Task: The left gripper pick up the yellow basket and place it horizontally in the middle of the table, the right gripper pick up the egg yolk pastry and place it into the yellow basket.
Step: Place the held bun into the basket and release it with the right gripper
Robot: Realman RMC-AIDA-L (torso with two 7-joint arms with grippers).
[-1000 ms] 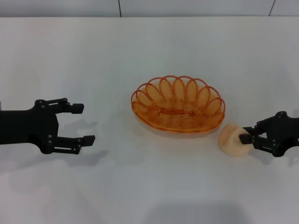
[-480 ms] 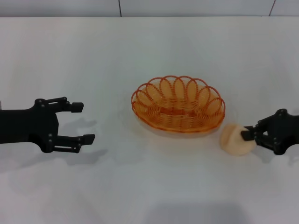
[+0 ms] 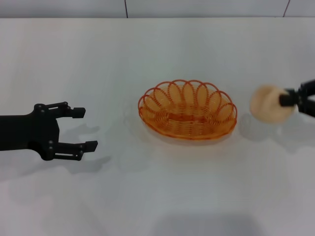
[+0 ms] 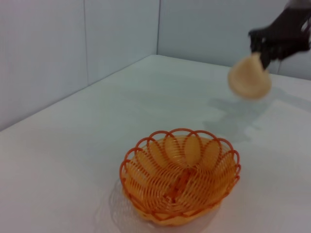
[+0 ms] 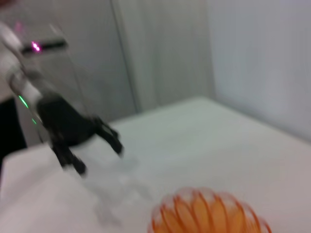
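Right gripper (image 3: 294, 100), right edge of frame: clamped on egg yolk pastry (image 3: 268, 103), lifted | yellow basket (image 3: 187, 109) centre of table (image 3: 147, 196) | left gripper (image 3: 81, 129) lower left, fingers spread, holding nothing | Risk: your edge grip could slip, dropping the pastry outside the basket.

wall (image 3: 197, 7): pale grey panels behind far edge | 2 dark vertical seams visible in head view

Yellow basket (image 4: 180, 177) on table (image 4: 73, 160); right gripper (image 4: 265, 48) holds egg yolk pastry (image 4: 249, 79) aloft beyond
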